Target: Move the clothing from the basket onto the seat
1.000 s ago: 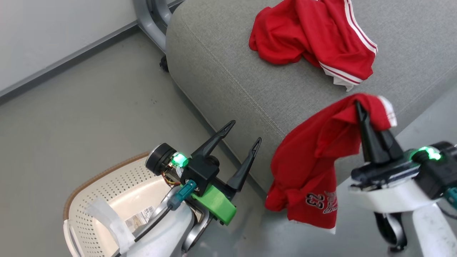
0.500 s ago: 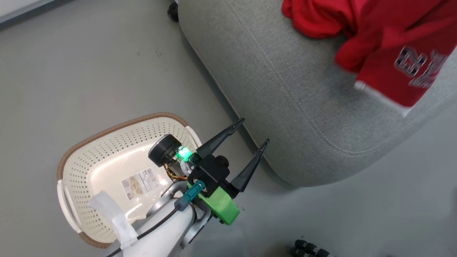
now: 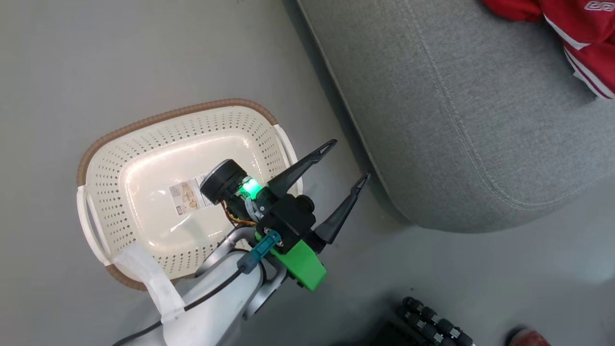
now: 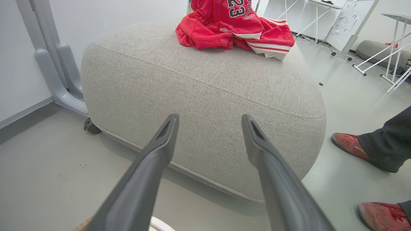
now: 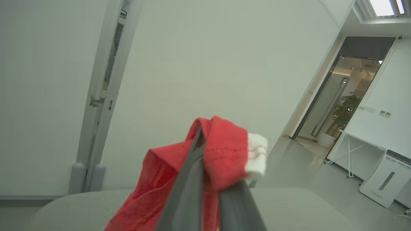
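Note:
The basket stands on the floor with only a label sticker on its base. My left gripper hovers open beside its right rim, and nothing is between its fingers. In the left wrist view the left gripper faces the side of the grey seat. Red clothing with white stripes is heaped on top of the seat, and a numbered piece hangs down onto the pile from above. A corner of the clothing lies on the seat. My right gripper is shut on a red garment above the seat.
A person's feet in red shoes stand on the floor right of the seat, and one shoe is at the lower right. A grey metal frame leg stands left of the seat. A black ribbed part is near the bottom edge.
The head camera has swung down toward the basket. The right gripper has carried its red garment over the seat and out of the head view. The left gripper has stayed open.

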